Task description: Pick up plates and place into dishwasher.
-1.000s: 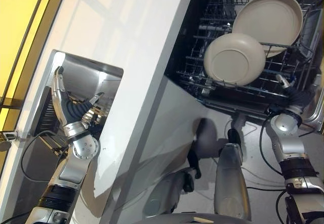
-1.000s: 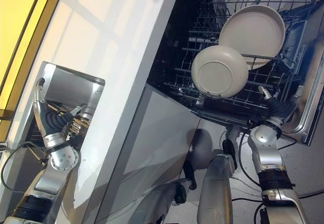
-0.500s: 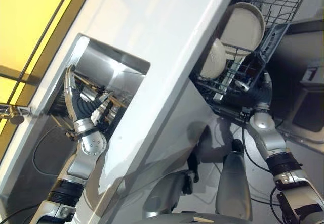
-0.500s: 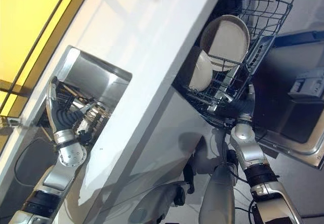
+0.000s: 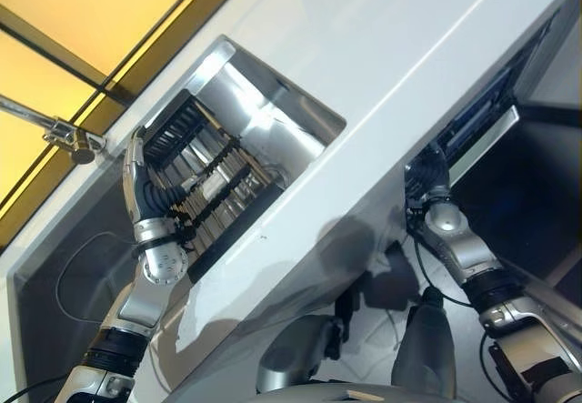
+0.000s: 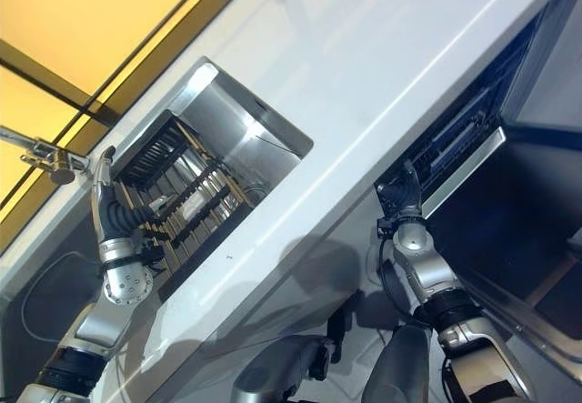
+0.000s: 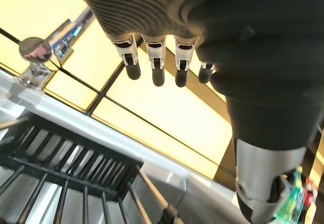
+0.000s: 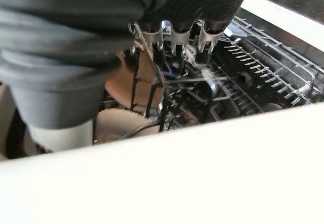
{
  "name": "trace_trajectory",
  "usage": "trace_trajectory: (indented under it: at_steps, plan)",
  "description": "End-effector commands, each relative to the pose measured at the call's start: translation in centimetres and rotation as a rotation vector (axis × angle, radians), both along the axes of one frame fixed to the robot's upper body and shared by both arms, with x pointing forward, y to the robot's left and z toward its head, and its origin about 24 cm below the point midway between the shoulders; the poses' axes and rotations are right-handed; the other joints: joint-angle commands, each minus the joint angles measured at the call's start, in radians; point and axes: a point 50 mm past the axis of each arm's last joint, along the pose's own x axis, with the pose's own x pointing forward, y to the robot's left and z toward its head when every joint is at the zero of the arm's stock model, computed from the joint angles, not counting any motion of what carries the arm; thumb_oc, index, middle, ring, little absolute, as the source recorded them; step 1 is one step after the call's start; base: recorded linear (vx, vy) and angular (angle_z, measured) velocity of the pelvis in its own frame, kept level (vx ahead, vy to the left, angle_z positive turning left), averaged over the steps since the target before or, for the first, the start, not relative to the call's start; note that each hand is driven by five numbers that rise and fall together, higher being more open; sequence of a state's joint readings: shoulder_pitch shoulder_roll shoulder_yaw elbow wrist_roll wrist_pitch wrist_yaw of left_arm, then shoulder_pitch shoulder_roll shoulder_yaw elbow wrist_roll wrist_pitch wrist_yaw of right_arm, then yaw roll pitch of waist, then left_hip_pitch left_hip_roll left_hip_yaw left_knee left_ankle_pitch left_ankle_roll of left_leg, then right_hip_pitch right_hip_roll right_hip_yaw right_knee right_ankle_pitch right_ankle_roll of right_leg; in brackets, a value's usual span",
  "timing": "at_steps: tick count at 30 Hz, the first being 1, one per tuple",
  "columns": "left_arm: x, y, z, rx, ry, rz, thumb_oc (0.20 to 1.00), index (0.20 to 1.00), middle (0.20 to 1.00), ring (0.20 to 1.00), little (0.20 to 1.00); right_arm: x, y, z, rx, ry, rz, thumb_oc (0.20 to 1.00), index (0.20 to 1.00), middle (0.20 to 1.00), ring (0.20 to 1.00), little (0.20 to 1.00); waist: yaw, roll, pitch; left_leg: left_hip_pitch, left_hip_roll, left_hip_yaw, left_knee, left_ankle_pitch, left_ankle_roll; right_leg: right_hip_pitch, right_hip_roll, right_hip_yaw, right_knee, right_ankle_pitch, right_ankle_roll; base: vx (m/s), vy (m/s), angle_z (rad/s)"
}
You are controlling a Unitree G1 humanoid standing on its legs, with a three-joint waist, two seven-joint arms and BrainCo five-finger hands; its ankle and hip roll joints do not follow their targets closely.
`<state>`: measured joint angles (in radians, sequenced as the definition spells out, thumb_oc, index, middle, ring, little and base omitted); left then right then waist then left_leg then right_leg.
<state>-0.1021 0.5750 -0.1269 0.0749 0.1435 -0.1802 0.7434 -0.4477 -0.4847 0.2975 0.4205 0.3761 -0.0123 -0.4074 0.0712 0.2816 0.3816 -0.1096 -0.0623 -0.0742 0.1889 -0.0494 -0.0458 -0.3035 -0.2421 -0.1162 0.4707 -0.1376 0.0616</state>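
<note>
**Q:** Where are the plates seen?

**A:** Two beige plates (image 8: 132,90) are seen standing in the dishwasher rack (image 8: 263,77), w/ the rack's wires in front of them. The rack is tucked under the white countertop (image 5: 382,75).

**Q:** And the robot's hands?

**A:** The right hand (image 8: 174,42) is held at the rack's front edge, under the countertop lip; fingers are laid against the wires, but they're open, not closed on them. The left hand (image 7: 157,67) is raised over the steel sink (image 5: 273,125), above a black dish rack (image 5: 195,185) set in it; fingers are kept straight & relaxed, nothing is held. A tap (image 5: 64,132) is seen nearby, at the sink's far side.
</note>
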Motion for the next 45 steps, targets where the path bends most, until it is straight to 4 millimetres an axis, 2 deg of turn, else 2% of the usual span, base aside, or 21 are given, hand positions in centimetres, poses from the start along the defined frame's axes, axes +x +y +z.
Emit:
trace_trajectory:
  at_steps: [1, 4, 7, 13, 16, 19, 24, 30, 33, 35, 38, 39, 40, 41, 43, 45]
  plan:
    - [-0.3, 1.7, 2.8, 0.153, -0.077, -0.025, 1.000, 1.000, 1.000, 1.000, 1.000, 0.5, 12.2, 7.1, 0.108, -0.384, 0.517, 1.000, 1.000, 1.000, 1.000, 1.000, 0.066, -0.116, -0.119, -0.095, -0.042, -0.019, 0.191, -0.144, 0.034, 0.203, -0.082, 0.059, -0.349, 0.167, 0.056, 0.05, -0.149, 0.09]
    - [-0.3, 1.8, 2.9, 0.173, -0.065, -0.040, 1.000, 1.000, 1.000, 1.000, 1.000, 0.3, 11.7, 6.4, 0.135, -0.364, 0.486, 1.000, 1.000, 1.000, 1.000, 1.000, 0.067, -0.134, -0.137, -0.078, -0.037, -0.021, 0.190, -0.153, 0.039, 0.228, -0.073, 0.059, -0.366, 0.170, 0.060, 0.05, -0.122, 0.01]
    - [-0.3, 1.8, 3.0, 0.201, -0.047, -0.063, 1.000, 1.000, 1.000, 1.000, 1.000, 0.3, 10.1, 4.9, 0.170, -0.322, 0.392, 1.000, 1.000, 1.000, 1.000, 1.000, 0.063, -0.163, -0.168, -0.048, -0.026, -0.019, 0.182, -0.165, 0.045, 0.266, -0.060, 0.068, -0.401, 0.181, 0.069, 0.06, -0.152, -0.03]
    - [-0.3, 2.0, 3.1, 0.236, -0.026, -0.082, 1.000, 1.000, 1.000, 1.000, 1.000, -0.5, 7.3, 2.1, 0.206, -0.241, 0.183, 1.000, 1.000, 1.000, 1.000, 1.000, 0.047, -0.208, -0.186, -0.011, -0.012, -0.004, 0.186, -0.195, 0.057, 0.296, -0.039, 0.093, -0.422, 0.191, 0.084, 0.01, -0.109, -0.09]
    - [-0.5, 2.0, 2.9, 0.246, -0.006, -0.086, 1.000, 1.000, 1.000, 1.000, 1.000, -1.5, 4.9, -0.7, 0.161, -0.134, -0.026, 1.000, 1.000, 1.000, 1.000, 1.000, 0.027, -0.228, -0.186, 0.005, -0.007, 0.015, 0.204, -0.220, 0.070, 0.303, -0.030, 0.121, -0.419, 0.196, 0.092, -0.01, -0.046, -0.18]
    - [-0.8, 1.9, 2.9, 0.256, 0.002, -0.087, 1.000, 1.000, 1.000, 1.000, 1.000, -3.2, 3.0, -2.4, 0.125, -0.078, -0.178, 1.000, 1.000, 1.000, 1.000, 1.000, 0.010, -0.243, -0.184, 0.019, -0.002, 0.033, 0.218, -0.240, 0.083, 0.306, -0.029, 0.145, -0.418, 0.208, 0.101, -0.04, -0.022, -0.22]
    - [-1.5, 2.4, 3.1, 0.267, 0.010, -0.089, 1.000, 1.000, 1.000, 1.000, 1.000, -5.8, 0.1, -4.2, 0.132, -0.014, -0.371, 1.000, 1.000, 1.000, 1.000, 1.000, -0.018, -0.259, -0.177, 0.031, -0.003, 0.056, 0.251, -0.275, 0.106, 0.293, -0.038, 0.172, -0.407, 0.245, 0.114, -0.06, 0.017, -0.18]
    - [-2.2, 2.8, 2.9, 0.281, 0.031, -0.113, 1.000, 1.000, 1.000, 1.000, 1.000, -8.2, -1.8, -6.3, 0.162, 0.074, -0.548, 1.000, 1.000, 1.000, 1.000, 1.000, -0.041, -0.276, -0.187, 0.053, -0.022, 0.083, 0.246, -0.291, 0.124, 0.261, -0.060, 0.175, -0.395, 0.308, 0.120, -0.04, 0.073, -0.24]
    - [-2.4, 3.0, 2.9, 0.277, 0.027, -0.109, 1.000, 1.000, 1.000, 1.000, 1.000, -9.1, -2.4, -6.9, 0.164, 0.092, -0.615, 1.000, 1.000, 1.000, 1.000, 1.000, -0.053, -0.276, -0.189, 0.061, -0.031, 0.096, 0.239, -0.290, 0.128, 0.249, -0.071, 0.166, -0.397, 0.331, 0.120, -0.03, 0.094, -0.48]
    - [-2.7, 3.4, 2.4, 0.261, 0.040, -0.083, 1.000, 1.000, 1.000, 1.000, 1.000, -10.4, -3.1, -7.9, 0.159, 0.128, -0.696, 1.000, 1.000, 1.000, 1.000, 1.000, -0.071, -0.268, -0.191, 0.077, -0.033, 0.123, 0.220, -0.284, 0.132, 0.229, -0.085, 0.147, -0.384, 0.341, 0.119, -0.03, 0.185, -0.42]
    - [-3.5, 3.8, 1.5, 0.245, 0.061, -0.046, 1.000, 1.000, 1.000, 1.000, 1.000, -11.7, -3.4, -8.9, 0.168, 0.176, -0.725, 1.000, 1.000, 1.000, 1.000, 1.000, -0.088, -0.257, -0.184, 0.087, -0.030, 0.165, 0.203, -0.271, 0.138, 0.184, -0.102, 0.110, -0.298, 0.344, 0.120, -0.04, 0.183, -0.53]
    - [-3.8, 3.9, 1.2, 0.239, 0.064, -0.033, 1.000, 1.000, 1.000, 1.000, 1.000, -12.2, -3.5, -9.4, 0.180, 0.196, -0.725, 1.000, 1.000, 1.000, 1.000, 1.000, -0.094, -0.248, -0.179, 0.086, -0.028, 0.178, 0.196, -0.262, 0.142, 0.159, -0.097, 0.103, -0.231, 0.330, 0.116, -0.08, 0.243, -0.50]
    - [-4.1, 4.0, 0.9, 0.234, 0.063, -0.018, 1.000, 1.000, 1.000, 1.000, 1.000, -12.9, -3.8, -10.0, 0.177, 0.224, -0.732, 1.000, 1.000, 1.000, 1.000, 1.000, -0.101, -0.231, -0.171, 0.082, -0.022, 0.188, 0.192, -0.254, 0.152, 0.138, -0.070, 0.097, -0.140, 0.266, 0.103, -0.12, 0.230, -0.45]
    - [-4.3, 3.9, 0.7, 0.228, 0.057, -0.003, 1.000, 1.000, 1.000, 1.000, 1.000, -13.6, -4.0, -10.5, 0.178, 0.239, -0.735, 1.000, 1.000, 1.000, 1.000, 1.000, -0.107, -0.221, -0.171, 0.060, -0.023, 0.191, 0.189, -0.232, 0.157, 0.136, -0.043, 0.092, -0.116, 0.202, 0.083, -0.12, 0.171, -0.40]
    - [-4.6, 3.6, 0.4, 0.219, 0.041, 0.017, 1.000, 1.000, 1.000, 1.000, 1.000, -14.8, -4.5, -11.1, 0.210, 0.257, -0.747, 1.000, 1.000, 1.000, 1.000, 1.000, -0.115, -0.203, -0.172, 0.003, -0.023, 0.201, 0.209, -0.212, 0.155, 0.138, -0.012, 0.077, -0.119, 0.121, 0.052, -0.20, 0.083, -0.50]
    - [-4.0, 3.1, 0.7, 0.186, -0.013, 0.031, 1.000, 1.000, 1.000, 1.000, 1.000, -15.3, -5.3, -11.2, 0.224, 0.225, -0.776, 1.000, 1.000, 1.000, 1.000, 1.000, -0.137, -0.175, -0.146, -0.076, -0.029, 0.215, 0.234, -0.193, 0.142, 0.087, -0.011, 0.095, -0.151, 0.123, 0.042, -0.35, 0.141, -0.28]
